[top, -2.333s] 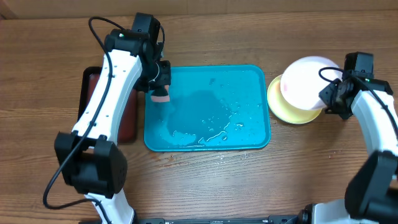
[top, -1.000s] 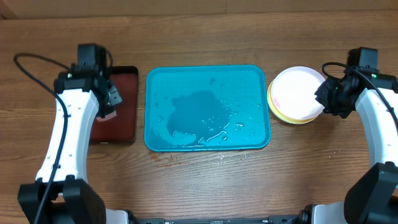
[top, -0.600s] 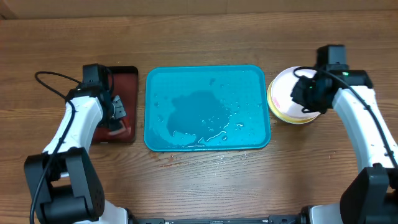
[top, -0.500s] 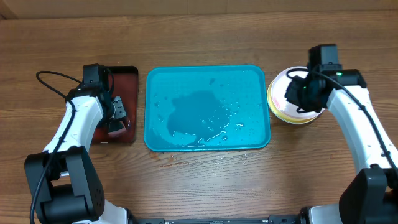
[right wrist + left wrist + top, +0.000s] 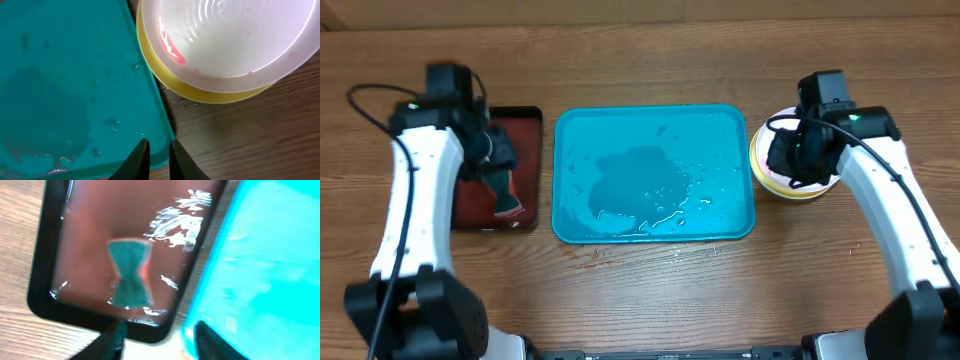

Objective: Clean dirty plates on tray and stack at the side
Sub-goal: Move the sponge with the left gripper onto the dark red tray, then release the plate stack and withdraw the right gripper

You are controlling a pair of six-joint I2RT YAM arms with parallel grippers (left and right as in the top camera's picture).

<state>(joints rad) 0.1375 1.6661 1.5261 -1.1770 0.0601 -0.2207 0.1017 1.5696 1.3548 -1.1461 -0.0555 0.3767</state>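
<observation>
The turquoise tray [image 5: 655,172] lies in the middle, wet, with no plate on it. The white plate [image 5: 230,35], with a red smear, sits stacked on the yellow-green plate [image 5: 200,90] right of the tray; the stack also shows in the overhead view [image 5: 765,150]. The light blue plate is not in view. My right gripper [image 5: 160,160] is shut and empty, hovering over the stack beside the tray's right rim. My left gripper [image 5: 160,342] is open and empty above the black tray [image 5: 45,280], where a green sponge [image 5: 130,275] lies.
The black tray with a dark red inside [image 5: 525,125] stands left of the turquoise tray, touching or nearly touching it. Water drops lie on the turquoise tray's floor [image 5: 670,205]. Bare wooden table surrounds everything.
My left gripper let go of the sponge in the black tray and lifted. My right arm set the white plate on the yellow-green one and moved left over the stack.
</observation>
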